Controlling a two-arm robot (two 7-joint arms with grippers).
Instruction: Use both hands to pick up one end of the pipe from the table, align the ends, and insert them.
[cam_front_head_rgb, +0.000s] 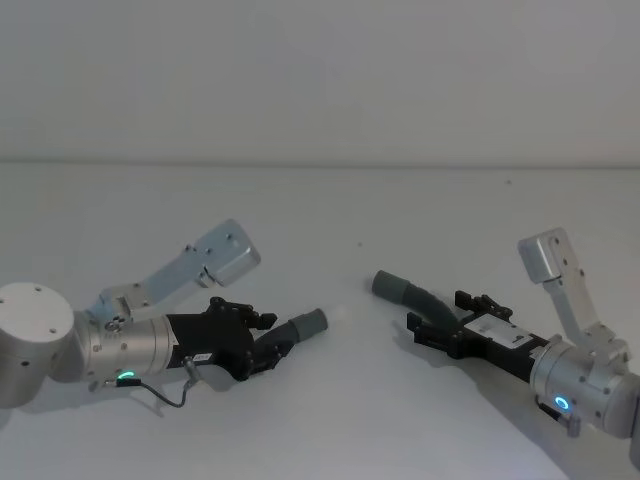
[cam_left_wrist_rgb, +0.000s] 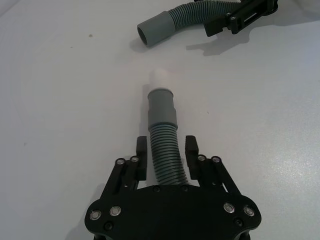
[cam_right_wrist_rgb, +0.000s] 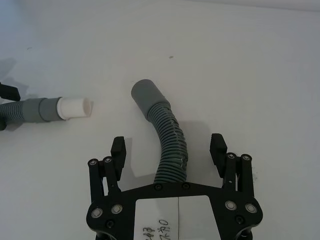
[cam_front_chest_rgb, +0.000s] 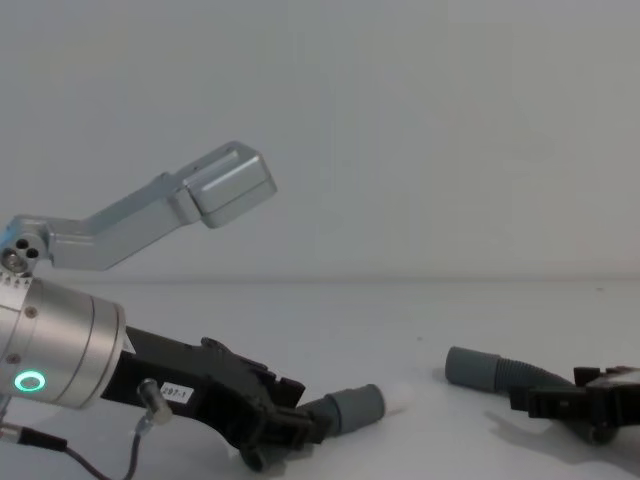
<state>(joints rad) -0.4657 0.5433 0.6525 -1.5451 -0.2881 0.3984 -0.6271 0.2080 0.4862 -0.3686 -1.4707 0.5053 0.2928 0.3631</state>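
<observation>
The left gripper (cam_left_wrist_rgb: 166, 144) is opening around the left hose piece (cam_left_wrist_rgb: 167, 162). The right gripper (cam_right_wrist_rgb: 168, 146) is straddling the right hose piece (cam_right_wrist_rgb: 169, 127), fingers spread wide, not touching it. Their cuffs (cam_front_head_rgb: 310, 323) are facing each other across bare table (cam_front_head_rgb: 330, 210), well short of its far edge.

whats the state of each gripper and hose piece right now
left gripper: opening around the left hose piece, on its corrugated part
right gripper: open, one finger on each side of the right hose piece, not touching it
left hose piece: not gripped, white stub sticking out of its cuff
right hose piece: lying on the table, not gripped
the two cuffs: apart, not yet inserted
</observation>
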